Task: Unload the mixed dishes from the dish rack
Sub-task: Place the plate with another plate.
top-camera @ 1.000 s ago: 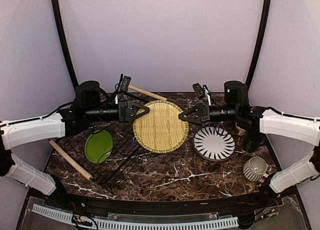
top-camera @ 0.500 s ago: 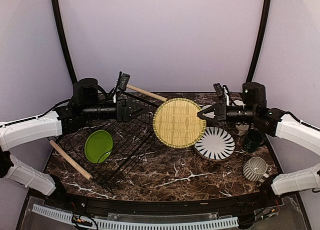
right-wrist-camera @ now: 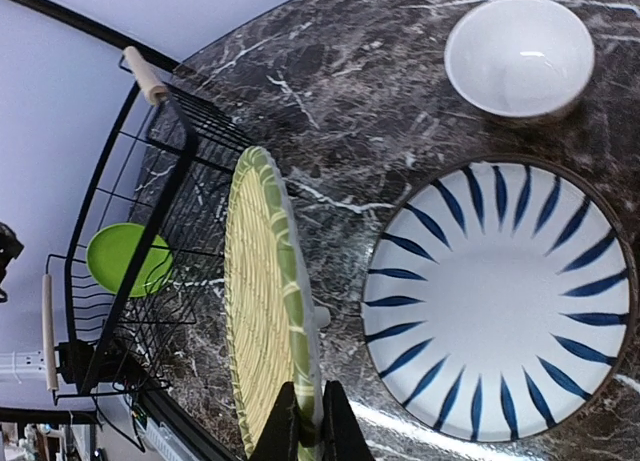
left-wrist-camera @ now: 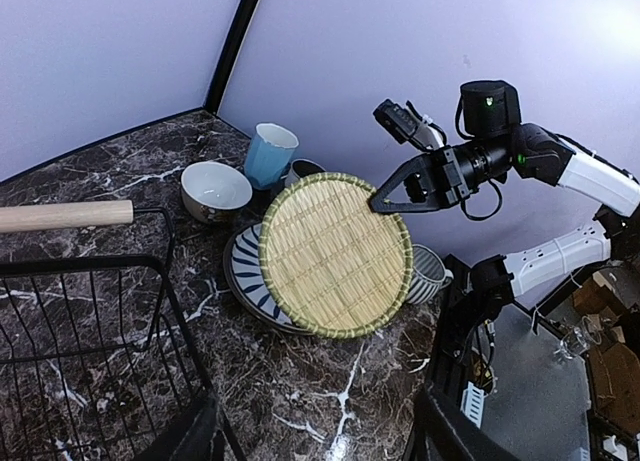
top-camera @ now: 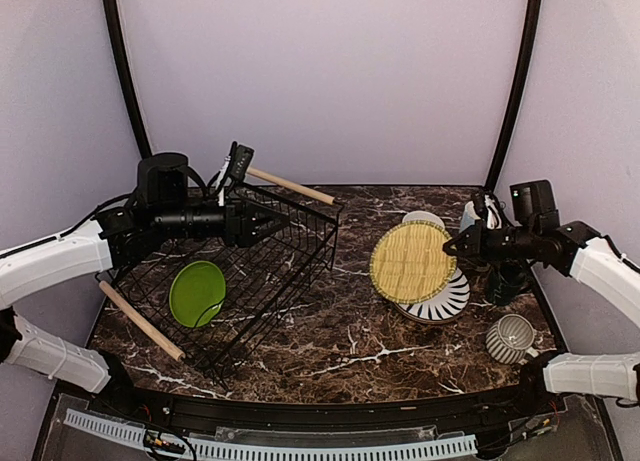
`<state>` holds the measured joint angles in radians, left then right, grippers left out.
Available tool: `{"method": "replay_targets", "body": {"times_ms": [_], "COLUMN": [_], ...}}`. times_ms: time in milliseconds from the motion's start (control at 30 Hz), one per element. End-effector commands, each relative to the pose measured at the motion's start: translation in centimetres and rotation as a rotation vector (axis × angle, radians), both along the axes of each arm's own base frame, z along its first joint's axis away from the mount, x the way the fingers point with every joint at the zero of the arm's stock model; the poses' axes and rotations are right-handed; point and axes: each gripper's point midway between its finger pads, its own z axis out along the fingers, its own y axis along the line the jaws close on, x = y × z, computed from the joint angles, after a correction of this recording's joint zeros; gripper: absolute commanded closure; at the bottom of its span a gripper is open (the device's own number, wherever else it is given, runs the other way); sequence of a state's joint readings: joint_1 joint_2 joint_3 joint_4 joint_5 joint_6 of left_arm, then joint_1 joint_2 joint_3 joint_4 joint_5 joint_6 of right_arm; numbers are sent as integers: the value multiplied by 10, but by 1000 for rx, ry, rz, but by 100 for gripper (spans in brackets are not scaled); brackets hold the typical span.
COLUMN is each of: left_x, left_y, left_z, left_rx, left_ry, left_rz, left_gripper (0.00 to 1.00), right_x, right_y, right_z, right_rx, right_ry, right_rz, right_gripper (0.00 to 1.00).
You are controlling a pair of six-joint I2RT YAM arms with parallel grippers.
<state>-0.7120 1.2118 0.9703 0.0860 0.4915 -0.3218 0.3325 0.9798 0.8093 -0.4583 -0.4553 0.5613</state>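
**A:** Where's the olive-yellow plate [top-camera: 412, 261]?

**B:** Clamped by its rim in my right gripper [top-camera: 451, 249], tilted on edge over the black-and-white radial-striped plate [top-camera: 447, 299] on the table [top-camera: 340, 351]. I can't tell whether they touch. My left gripper [top-camera: 268, 224] hangs spread and empty by the dish rack [top-camera: 300, 243]; the lime green plate [top-camera: 196, 292] lies inside.

**A:** Worry?

**B:** That thin edge grip. Released tilted, it may clack down hard or slide toward the cream bowl [right-wrist-camera: 518, 56].

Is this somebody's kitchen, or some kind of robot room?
Likely a robot test booth, not a kitchen: plain lilac walls wrap one marble-look table, with a left arm and right arm mounted at its near edge.
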Motion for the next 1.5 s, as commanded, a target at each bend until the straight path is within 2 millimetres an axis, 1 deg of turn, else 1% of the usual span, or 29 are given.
{"method": "replay_targets", "body": {"times_ms": [0, 133, 167, 200, 333, 400, 500, 533, 600, 700, 767, 867, 967, 1067, 1267, 1467], "left_x": [-4, -3, -3, -3, -2, -2, -1, -2, -2, -1, -1, 0, 0, 0, 1, -1], "left_y": [8, 11, 13, 14, 18, 20, 23, 24, 25, 27, 27, 29, 30, 30, 31, 33], "left_z": [18, 16, 13, 13, 9, 9, 10, 9, 9, 8, 7, 7, 7, 7, 6, 3], "left_rx": [21, 43, 55, 62, 95, 105, 115, 122, 127, 134, 140, 148, 153, 154, 156, 166], "left_ry": [-70, -71, -66, -69, -69, -76, -84, -83, -88, -90, -92, -94, -97, -101, -99, -96], "left_rz": [16, 32, 36, 41, 57, 65, 74, 75, 80, 87, 92, 98, 103, 105, 110, 114], "left_gripper": [35, 31, 28, 24, 21, 15, 13, 8, 5, 4, 3, 2, 1, 1, 1, 1], "right_x": [0, 4, 5, 7, 11, 12, 14, 14, 15, 14, 17, 17, 18, 20, 29, 31], "right_y": [-22, -33, -35, -39, -50, -54, -58, -59, -63, -67, -75, -76, -78, -79, -75, -75], "right_z": [-24, -38, -39, -41, -45, -47, -48, -49, -51, -56, -58, -62, -72, -81, -87, -103], "right_rx": [-11, 22, 31, 38, 58, 64, 63, 61, 58, 53, 65, 80, 66, 59, 96, 86], "right_ry": [67, 103, 107, 109, 112, 115, 115, 116, 120, 127, 135, 145, 169, 186, 175, 210], "right_rz": [-43, -69, -74, -84, -114, -122, -132, -136, -148, -161, -184, -188, -195, -195, -185, -179], "right_gripper": [100, 100, 100, 100, 100, 100, 100, 100, 100, 100, 100, 100, 100, 100, 100, 100]}}
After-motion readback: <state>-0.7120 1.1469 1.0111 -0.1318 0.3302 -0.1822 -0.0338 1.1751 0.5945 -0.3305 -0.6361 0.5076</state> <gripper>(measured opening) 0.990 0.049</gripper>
